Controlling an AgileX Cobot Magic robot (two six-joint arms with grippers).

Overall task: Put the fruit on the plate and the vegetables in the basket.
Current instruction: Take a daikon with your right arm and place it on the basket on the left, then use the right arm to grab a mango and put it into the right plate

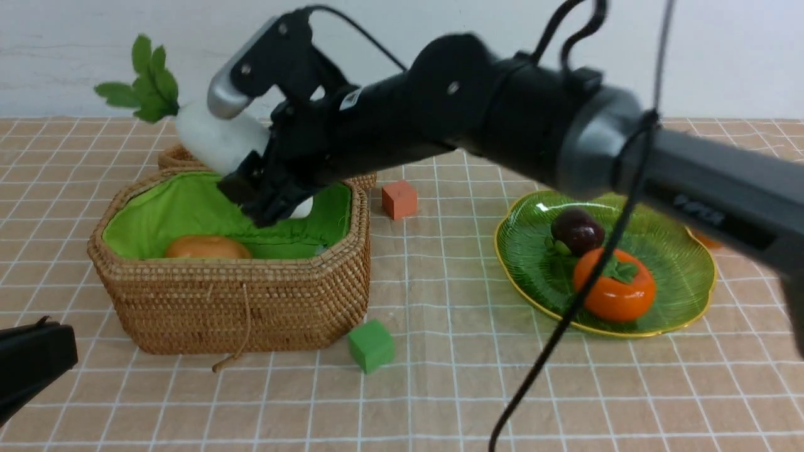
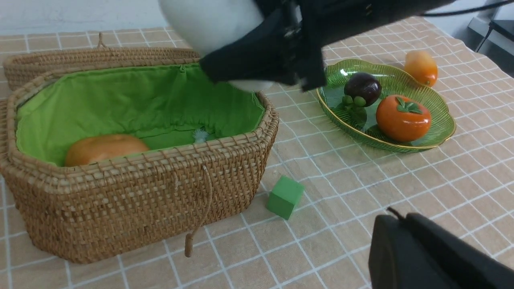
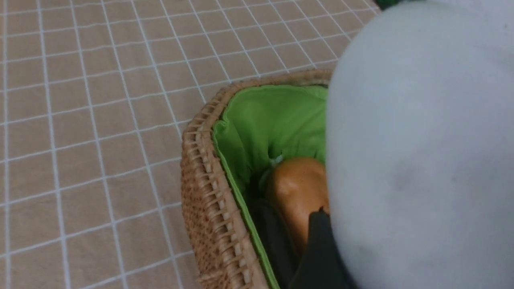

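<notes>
Faint lettering (image 1: 698, 211) on right arm (image 1: 477, 107), too blurred to read

Mouth of brown woven wicker basket (image 1: 239, 307): far side blocked by fat white radish (image 1: 213, 141) in right hand (image 1: 273, 201); near-left part open above lumpy orange-brown potato (image 1: 207, 247).

three fruits (image 1: 578, 231) (image 1: 619, 289) (image 2: 421, 67), two vegetables (image 1: 213, 141) (image 1: 207, 247), two cubes (image 1: 399, 199) (image 1: 371, 345), one basket (image 1: 251, 301), one plate (image 1: 691, 295)
</notes>
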